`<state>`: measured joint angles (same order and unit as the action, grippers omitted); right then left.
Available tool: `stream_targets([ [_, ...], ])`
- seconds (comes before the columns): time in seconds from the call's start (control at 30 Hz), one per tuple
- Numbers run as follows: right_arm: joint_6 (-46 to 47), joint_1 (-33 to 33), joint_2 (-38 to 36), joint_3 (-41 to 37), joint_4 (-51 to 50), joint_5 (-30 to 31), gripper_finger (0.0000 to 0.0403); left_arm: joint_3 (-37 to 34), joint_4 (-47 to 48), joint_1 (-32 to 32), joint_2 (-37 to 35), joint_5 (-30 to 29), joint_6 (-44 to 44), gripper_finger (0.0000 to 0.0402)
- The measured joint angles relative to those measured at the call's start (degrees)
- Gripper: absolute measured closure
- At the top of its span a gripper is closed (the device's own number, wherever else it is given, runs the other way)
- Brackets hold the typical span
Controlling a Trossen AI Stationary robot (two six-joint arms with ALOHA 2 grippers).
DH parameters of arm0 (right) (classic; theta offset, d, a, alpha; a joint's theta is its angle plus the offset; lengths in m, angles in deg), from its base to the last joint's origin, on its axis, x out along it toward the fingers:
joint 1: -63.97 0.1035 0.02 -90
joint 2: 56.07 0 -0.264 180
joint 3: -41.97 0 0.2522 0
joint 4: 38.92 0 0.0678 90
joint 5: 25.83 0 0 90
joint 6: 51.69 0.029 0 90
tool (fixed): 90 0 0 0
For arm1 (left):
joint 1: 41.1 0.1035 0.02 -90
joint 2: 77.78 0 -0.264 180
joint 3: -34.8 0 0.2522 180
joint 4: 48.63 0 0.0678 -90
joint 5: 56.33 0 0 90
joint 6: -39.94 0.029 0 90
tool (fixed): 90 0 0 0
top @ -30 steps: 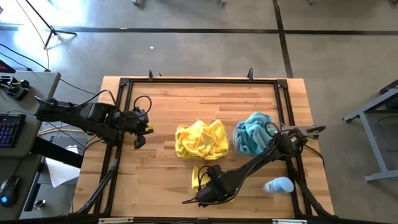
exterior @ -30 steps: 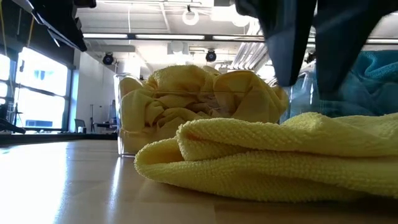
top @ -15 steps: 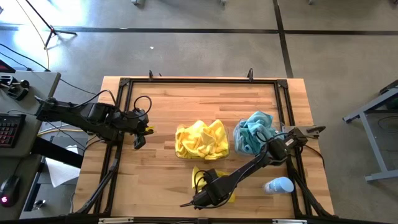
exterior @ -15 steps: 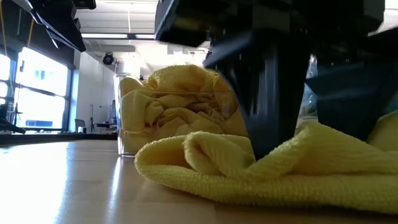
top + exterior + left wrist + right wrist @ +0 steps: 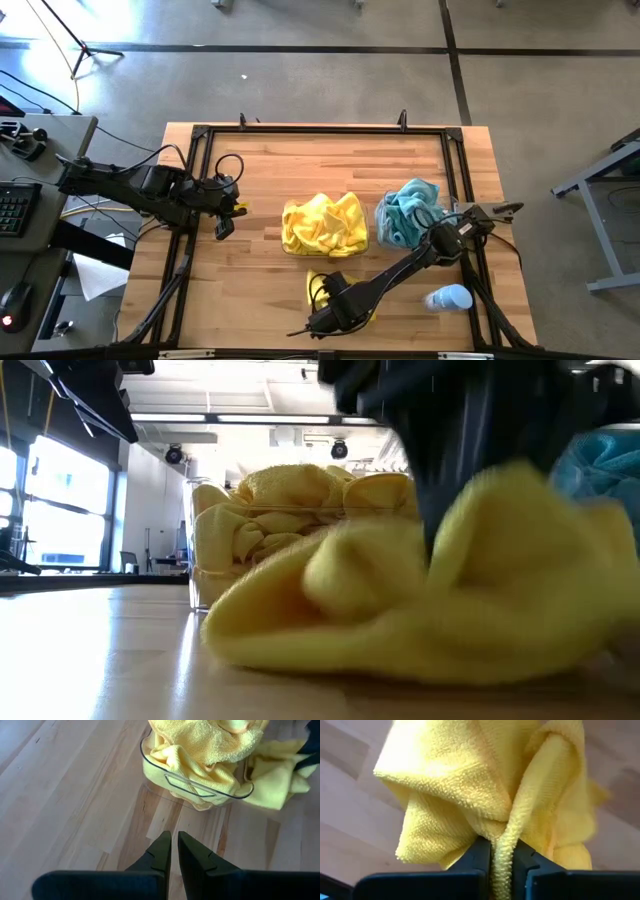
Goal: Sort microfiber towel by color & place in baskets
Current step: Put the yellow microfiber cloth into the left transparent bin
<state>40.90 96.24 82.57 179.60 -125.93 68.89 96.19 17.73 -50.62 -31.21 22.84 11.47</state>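
Right claw: the right claw [image 5: 501, 865] is pinched tight on a fold of the loose yellow towel [image 5: 485, 785], the cloth squeezed between its two dark fingers [image 5: 475, 857]; in the high view it sits at the near edge of the worktop, a little right of centre [image 5: 335, 312].
Loose yellow towel: bunched up around the claw, its lower folds touching the worktop [image 5: 100, 650] in the low view [image 5: 400, 610]; it lies just near of the yellow-filled basket.
Right arm: reaches from the right side of the frame diagonally toward the near edge, passing beside the teal-filled basket.
Yellow basket: the clear basket [image 5: 290, 245] at mid-worktop is heaped with yellow towels [image 5: 325, 222]; in the left wrist view its see-through wall [image 5: 192, 787] shows with cloth spilling over the rim.
Teal basket: just right of the yellow one, a second basket holds a pile of teal towels [image 5: 405, 212]; its walls are hard to make out.
Bottle: a white and light-blue bottle [image 5: 448, 298] lies on its side near the right near corner.
Left claw: the left claw [image 5: 172, 851] hangs over bare wood at the left of the worktop [image 5: 224, 215], fingers narrowed almost together, holding nothing.
Frame: a black metal frame [image 5: 320, 130] borders the worktop.
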Motion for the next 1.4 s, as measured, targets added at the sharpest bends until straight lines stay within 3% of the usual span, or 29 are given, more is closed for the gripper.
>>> stream_targets([
  [0.13, 0.35, 0.22, -0.13, 4.98, -10.78, 1.29, 0.0363, 0.0, 0.0, 0.02, 0.0, 0.0, 0.02, 0.0381],
  [0.23, 0.02, 0.39, -0.16, 8.35, -17.4, 2.65, 0.0373, 0.0, 0.0, 0.02, 0.0, -0.05, 0.38, 0.0381],
  [0.37, -2.65, 0.39, -0.84, 10.92, -16.61, 5.82, 0.0396, 0.0, 0.0, 0.02, 0.02, -0.14, 1.59, 0.0381],
  [0.57, -1.26, 0.08, -2.91, 10.32, -16.82, 8.18, 0.0396, 0.0, -0.15, 0.02, 0.02, -0.22, 1.68, 0.0381],
  [0.87, -1.8, -2.77, -11.04, 10.32, -16.37, 18.01, 0.0399, 0.0, -0.13, 0.02, 0.02, -0.2, 2.69, 0.0381],
  [1.1, -10.44, -6.64, -18.3, 10.32, -15.03, 22.54, 0.0399, 0.0, -0.11, 0.02, 0.01, -0.2, 2.7, 0.0381],
  [1.4, -32.31, -14.57, -21.62, 10.32, -4.59, 25.23, 0.04, 0.0, -0.13, 0.02, 0.02, -0.2, 2.75, 0.0381],
])
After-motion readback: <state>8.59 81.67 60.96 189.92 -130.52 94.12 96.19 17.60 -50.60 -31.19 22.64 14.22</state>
